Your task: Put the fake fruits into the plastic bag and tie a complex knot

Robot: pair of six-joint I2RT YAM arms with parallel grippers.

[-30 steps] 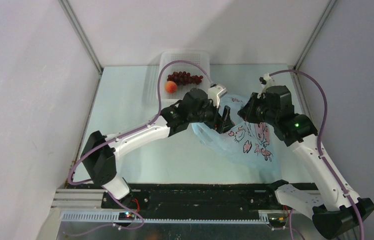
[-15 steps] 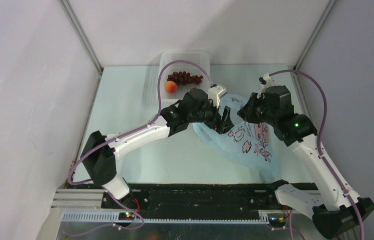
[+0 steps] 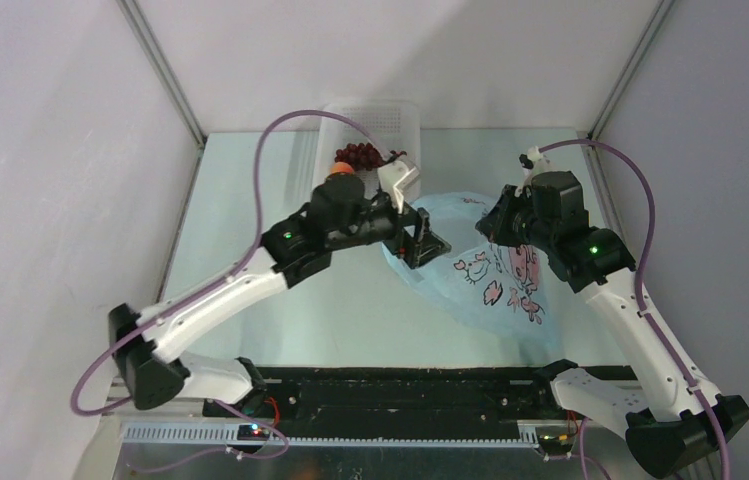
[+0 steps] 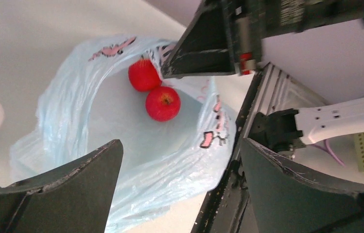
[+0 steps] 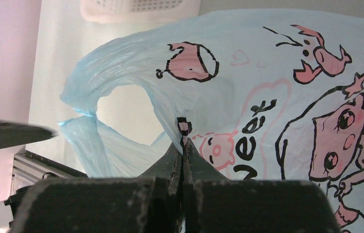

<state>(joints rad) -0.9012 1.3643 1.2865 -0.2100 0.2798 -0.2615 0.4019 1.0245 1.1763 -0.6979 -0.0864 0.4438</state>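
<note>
The light-blue plastic bag (image 3: 495,285) with pink cartoon prints lies on the table between both arms. Two red fake fruits (image 4: 143,75) (image 4: 163,103) rest inside the bag (image 4: 121,126), whose mouth is held up. My right gripper (image 5: 183,145) is shut on the bag's printed edge (image 5: 267,73); in the top view that gripper (image 3: 495,222) is at the bag's far side. My left gripper (image 4: 181,143) stands open and empty just outside the mouth, also seen from above (image 3: 428,248). Dark-red grapes (image 3: 358,155) and an orange fruit (image 3: 340,169) lie in the basket. No knot shows.
The white perforated basket (image 3: 375,112) stands at the back of the table, behind my left arm, and shows as a basket corner (image 5: 136,9) in the right wrist view. Grey walls close in on both sides. A black rail (image 3: 400,395) runs along the near edge.
My left arm has swung back and to the left, drawing its gripper out to the bag's left rim with the jaws slightly wider. The right gripper keeps its hold and has not moved.
</note>
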